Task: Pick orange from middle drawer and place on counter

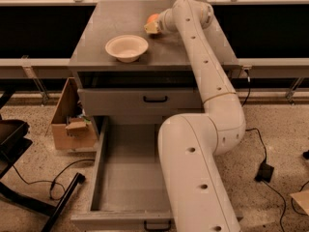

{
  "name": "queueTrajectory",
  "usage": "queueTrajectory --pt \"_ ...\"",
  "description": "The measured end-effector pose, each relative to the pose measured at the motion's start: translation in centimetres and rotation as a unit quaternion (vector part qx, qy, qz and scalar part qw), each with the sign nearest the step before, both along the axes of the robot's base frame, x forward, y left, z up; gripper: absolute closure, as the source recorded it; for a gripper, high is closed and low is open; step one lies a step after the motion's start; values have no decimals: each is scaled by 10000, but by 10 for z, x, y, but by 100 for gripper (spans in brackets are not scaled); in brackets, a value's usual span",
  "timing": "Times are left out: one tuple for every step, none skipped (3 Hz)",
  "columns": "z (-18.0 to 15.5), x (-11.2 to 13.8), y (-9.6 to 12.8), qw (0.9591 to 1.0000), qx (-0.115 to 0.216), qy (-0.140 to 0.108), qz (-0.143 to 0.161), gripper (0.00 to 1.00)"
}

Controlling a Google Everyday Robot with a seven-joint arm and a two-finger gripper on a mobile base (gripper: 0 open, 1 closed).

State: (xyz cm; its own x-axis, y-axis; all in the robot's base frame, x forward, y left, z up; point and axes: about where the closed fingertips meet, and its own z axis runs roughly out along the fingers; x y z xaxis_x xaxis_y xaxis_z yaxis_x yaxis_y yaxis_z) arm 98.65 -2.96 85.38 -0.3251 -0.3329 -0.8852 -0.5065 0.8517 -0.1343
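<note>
The orange [152, 18] is small and round, at the tip of my gripper [153, 26], over the far middle of the counter [101, 28]. The gripper is shut on the orange, just right of and behind the cream bowl [126, 47]. I cannot tell whether the orange touches the counter. My white arm reaches up from the lower right across the cabinet front. The middle drawer [125, 178] is pulled wide open at the bottom, its grey floor bare, its black handle [157, 224] at the front edge. The arm hides the drawer's right part.
A shut grey drawer front [145, 103] with a black handle sits under the counter. A cardboard box [72, 124] stands left of the cabinet. A black chair base [29, 197] and cables lie on the floor at left; a power adapter [264, 171] lies at right.
</note>
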Motion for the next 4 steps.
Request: queueTrajectory --pt "-2 -1 4 10000 20 38 3 84" --pt "-2 -1 4 10000 20 38 3 61" --pt "-2 -1 4 10000 20 38 3 38" --pt "-2 -1 4 10000 20 38 3 15"
